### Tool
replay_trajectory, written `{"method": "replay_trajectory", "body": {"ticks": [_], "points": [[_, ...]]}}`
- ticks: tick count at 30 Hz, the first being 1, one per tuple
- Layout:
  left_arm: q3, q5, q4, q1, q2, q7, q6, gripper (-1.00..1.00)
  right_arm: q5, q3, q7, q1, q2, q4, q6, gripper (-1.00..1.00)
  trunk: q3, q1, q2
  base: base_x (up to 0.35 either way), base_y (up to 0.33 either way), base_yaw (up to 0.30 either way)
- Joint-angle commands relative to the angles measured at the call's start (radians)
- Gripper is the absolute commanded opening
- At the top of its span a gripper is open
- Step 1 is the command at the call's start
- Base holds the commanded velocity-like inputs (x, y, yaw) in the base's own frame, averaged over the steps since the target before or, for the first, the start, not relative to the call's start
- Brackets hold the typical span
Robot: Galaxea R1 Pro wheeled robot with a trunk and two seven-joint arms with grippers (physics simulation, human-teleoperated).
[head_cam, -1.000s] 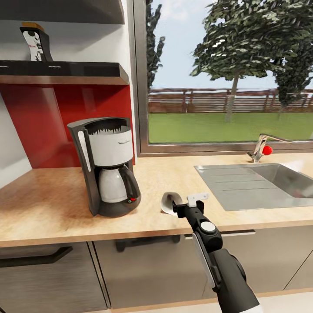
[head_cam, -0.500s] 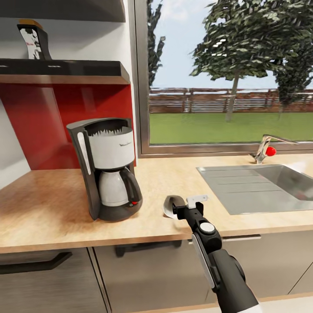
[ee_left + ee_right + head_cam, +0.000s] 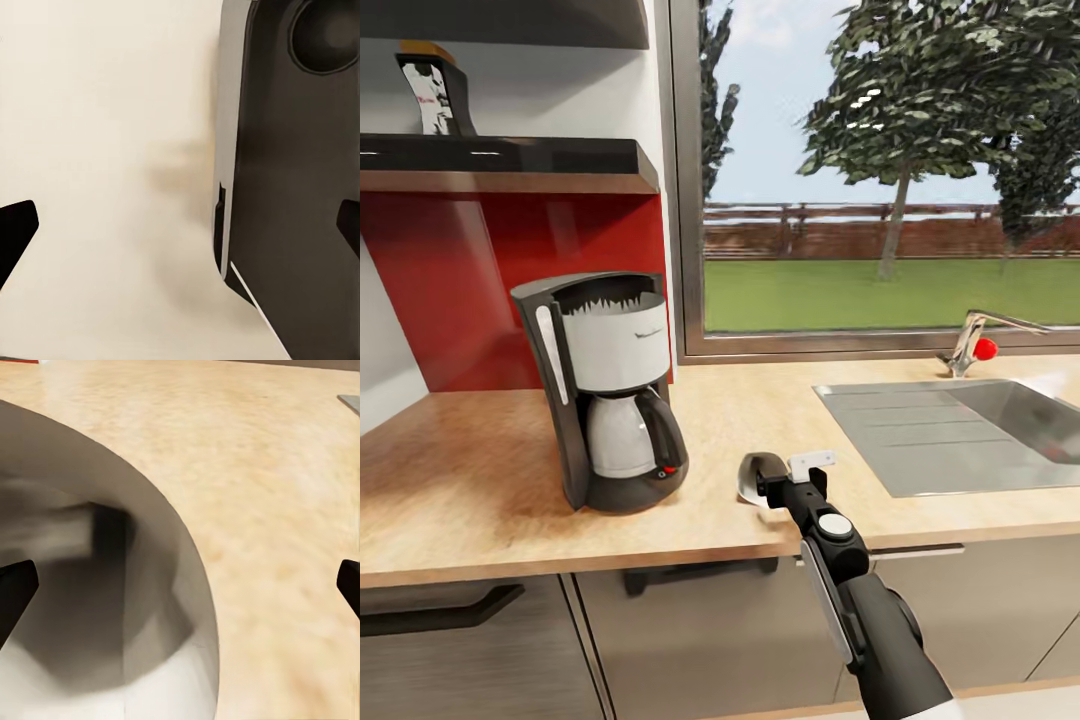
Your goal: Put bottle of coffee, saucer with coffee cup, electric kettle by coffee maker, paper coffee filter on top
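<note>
The coffee cup (image 3: 753, 477) is tipped on its side on the countertop (image 3: 480, 470), right gripper (image 3: 788, 478) is open around its rim; coffee maker (image 3: 605, 390) stands nearby left, presumably the placement reference. Left gripper: empty.
</note>
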Motion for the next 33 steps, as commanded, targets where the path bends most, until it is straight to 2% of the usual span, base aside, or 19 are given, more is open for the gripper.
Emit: {"method": "replay_trajectory", "body": {"ticks": [1, 19, 20, 33], "points": [[0.000, 0.000, 0.001, 0.000, 0.000, 0.002, -0.004, 1.00, 0.010, 0.002, -0.001, 0.000, 0.000, -0.001, 0.007, 1.00, -0.001, 0.000, 0.000, 0.080, 0.000, 0.000], [-0.001, 0.000, 0.001, 0.000, 0.000, 0.003, -0.004, 1.00, 0.010, 0.002, -0.001, -0.001, -0.007, 0.000, 0.007, 1.00, -0.001, 0.000, 0.000, 0.050, 0.000, 0.000], [-0.001, 0.000, 0.001, 0.000, 0.000, 0.003, -0.004, 1.00, 0.010, 0.002, -0.001, -0.001, -0.008, 0.000, 0.007, -1.00, -0.001, 0.000, 0.000, 0.009, 0.000, 0.000], [0.000, 0.000, 0.001, 0.000, -0.001, 0.003, -0.004, 1.00, 0.010, 0.002, 0.001, -0.001, -0.008, 0.006, 0.007, -1.00, -0.001, 0.000, 0.000, 0.001, 0.000, 0.000]]}}
